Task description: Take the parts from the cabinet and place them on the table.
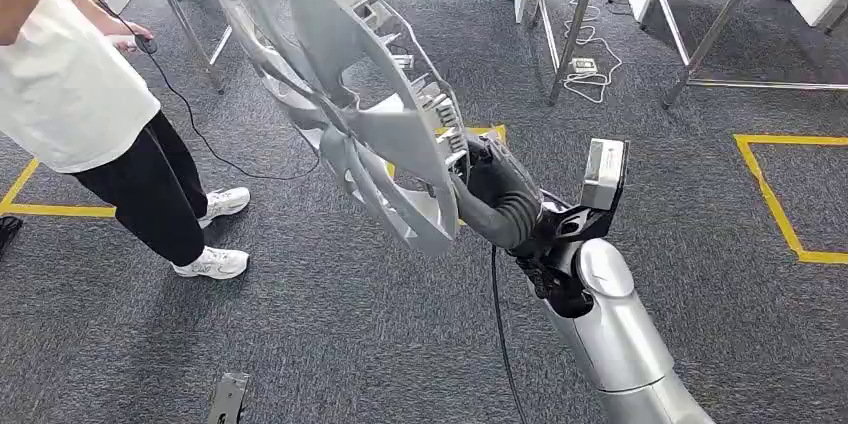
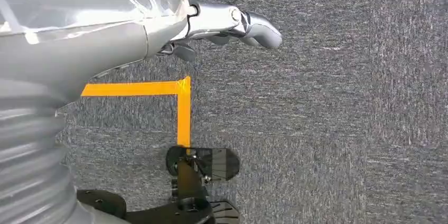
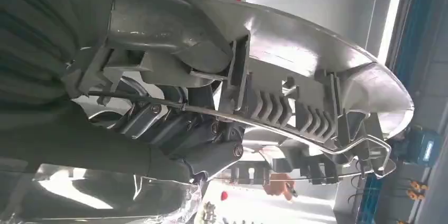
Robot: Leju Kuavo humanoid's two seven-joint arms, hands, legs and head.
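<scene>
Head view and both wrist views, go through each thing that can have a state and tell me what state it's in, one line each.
Wheel cover: held up off the floor, tilted, smooth outer side toward the head camera.
Right hand: grips the wheel cover at its rim, fingers curled behind it.
Left hand: holds nothing, fingers extended, hanging over the carpet.
Person: standing on the carpet to the left, apart from the wheel cover.

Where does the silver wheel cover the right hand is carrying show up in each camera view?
Head view: the wheel cover runs from top centre down to the right hand gripping its rim.
Left wrist view: not in it; the left hand hangs over carpet.
Right wrist view: its ribbed inner side spans the picture.
Shared landmark: yellow floor tape, head and left wrist views.
</scene>
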